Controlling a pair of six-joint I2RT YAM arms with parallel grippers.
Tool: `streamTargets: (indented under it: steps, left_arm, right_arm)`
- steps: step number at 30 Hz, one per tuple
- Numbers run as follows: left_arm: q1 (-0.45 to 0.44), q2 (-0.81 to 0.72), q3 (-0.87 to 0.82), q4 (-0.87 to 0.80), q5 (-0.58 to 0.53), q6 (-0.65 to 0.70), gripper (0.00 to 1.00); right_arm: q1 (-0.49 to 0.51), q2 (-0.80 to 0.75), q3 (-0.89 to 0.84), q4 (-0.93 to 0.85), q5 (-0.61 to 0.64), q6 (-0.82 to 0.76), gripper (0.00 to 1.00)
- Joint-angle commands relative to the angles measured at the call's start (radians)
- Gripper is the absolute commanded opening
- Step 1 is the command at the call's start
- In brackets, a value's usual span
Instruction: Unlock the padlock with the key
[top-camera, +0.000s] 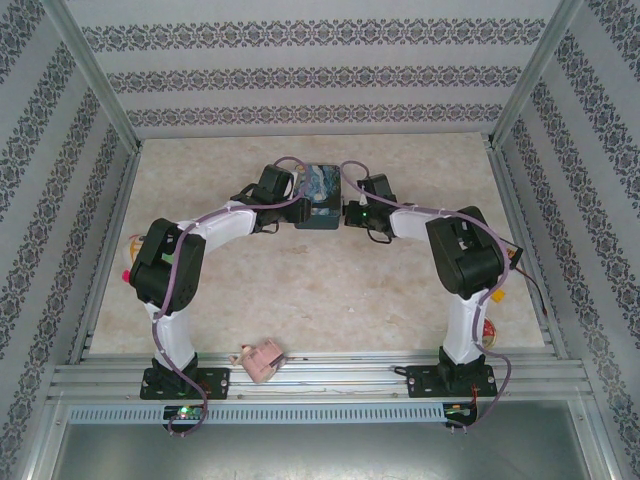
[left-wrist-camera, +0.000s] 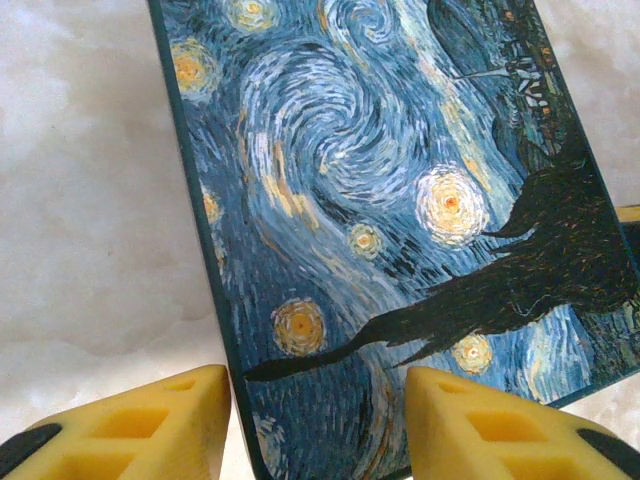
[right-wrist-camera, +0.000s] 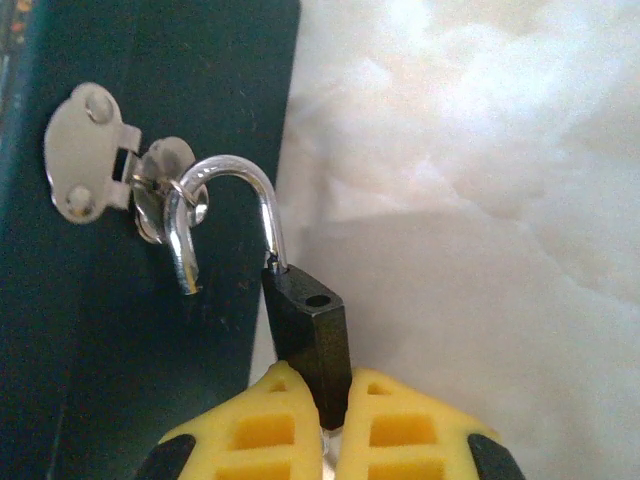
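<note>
clearly the right tool (right-wrist-camera: 333, 420), at the bottom centre of its wrist view, is clamped tight on the thin silver key at the bottom end of the padlock's black body. above it the shackle (right-wrist-camera: 235, 175) stands sprung, its free end out of the body yet hooked through the ring of the clasp (right-wrist-camera: 160, 195) on the tin (right-wrist-camera: 130, 330) at the left, so the lock looks opened and, i judge, only needs unhooking. pale worktop (right-wrist-camera: 480, 200) lies to the right. the left tool (left-wrist-camera: 318, 400) stands half apart astride the painted tin's near corner, likely to brace it; whether it presses i cannot tell.
</note>
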Motion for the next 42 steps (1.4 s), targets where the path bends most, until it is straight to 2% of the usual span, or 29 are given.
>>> streamTargets:
  steps: [1, 3, 4, 8, 10, 19, 26, 31, 37, 42]
  left_arm:
    - [0.028, -0.016, -0.017, -0.132, -0.03, 0.013, 0.49]
    - [0.028, -0.027, -0.013, -0.131, -0.024, 0.01, 0.53]
    - [0.028, -0.033, -0.008, -0.131, -0.016, 0.008, 0.58]
    - [0.027, -0.043, 0.036, -0.13, 0.017, -0.014, 0.9]
    - [0.025, -0.044, 0.051, -0.107, 0.015, -0.033, 0.99]
    - [0.017, 0.071, 0.145, -0.086, 0.009, -0.037, 0.99]
    - [0.017, 0.091, 0.15, -0.106, 0.007, -0.004, 0.99]
    - [0.018, 0.1, 0.143, -0.116, 0.015, 0.011, 0.93]
    - [0.019, 0.087, 0.126, -0.116, 0.016, 0.013, 0.92]
    - [0.032, 0.06, 0.112, -0.12, 0.011, 0.019, 0.92]
  right_arm:
    - [-0.003, -0.062, -0.042, -0.033, 0.068, 0.037, 0.0]
    - [-0.001, -0.081, -0.051, -0.046, 0.085, 0.055, 0.0]
    - [-0.001, -0.087, -0.057, -0.045, 0.084, 0.065, 0.0]
    - [0.002, -0.085, -0.053, -0.045, 0.048, 0.103, 0.0]
    - [0.005, -0.083, -0.049, -0.05, 0.042, 0.124, 0.0]
    - [0.017, -0.073, -0.02, -0.06, 0.04, 0.248, 0.0]
    - [0.002, -0.052, 0.017, -0.042, 0.018, 0.297, 0.0]
    - [-0.007, -0.019, 0.059, -0.04, 0.006, 0.308, 0.0]
    - [-0.028, -0.022, 0.071, -0.061, 0.012, 0.31, 0.0]
    - [-0.038, -0.095, 0.039, -0.183, 0.053, 0.251, 0.0]
